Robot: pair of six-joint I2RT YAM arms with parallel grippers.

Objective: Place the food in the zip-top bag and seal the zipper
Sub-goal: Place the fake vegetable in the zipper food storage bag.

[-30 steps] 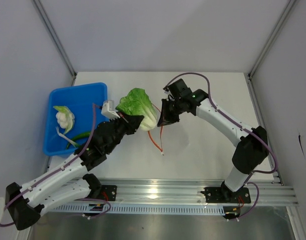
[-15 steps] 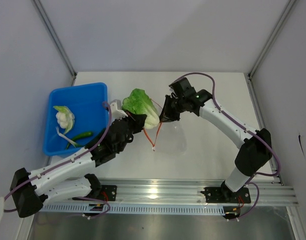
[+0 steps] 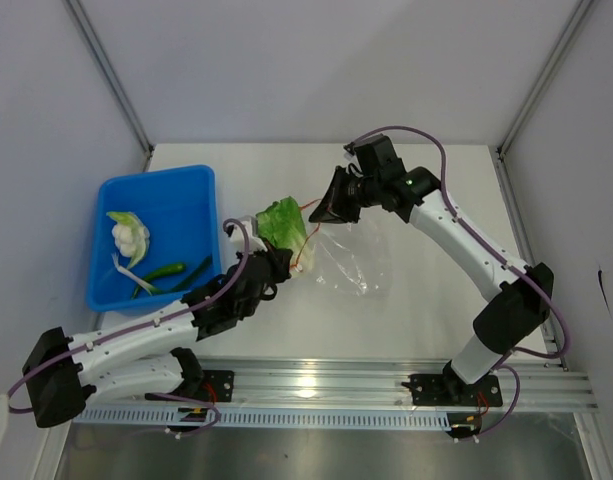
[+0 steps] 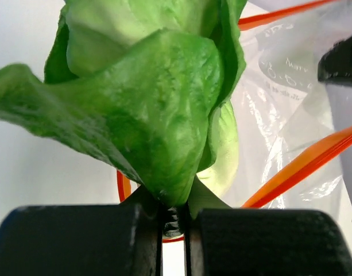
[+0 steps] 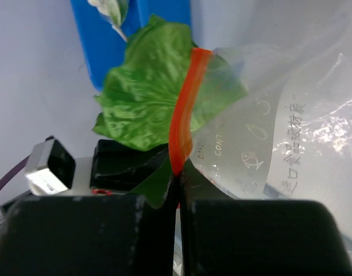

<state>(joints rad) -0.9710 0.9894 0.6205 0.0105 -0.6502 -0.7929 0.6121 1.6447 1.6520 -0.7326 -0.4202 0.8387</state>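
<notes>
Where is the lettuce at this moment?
In the top view, the lettuce is mid-table in the left gripper, right of the blue bin, at the mouth of the bag the right gripper holds by its zipper.

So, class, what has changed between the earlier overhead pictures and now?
The right hand drew the zipper toward the far side of the table, spreading the clear bag out; the lettuce in the left hand now pokes into its mouth. Both hands stay shut; the blue bin hasn't moved.
</notes>
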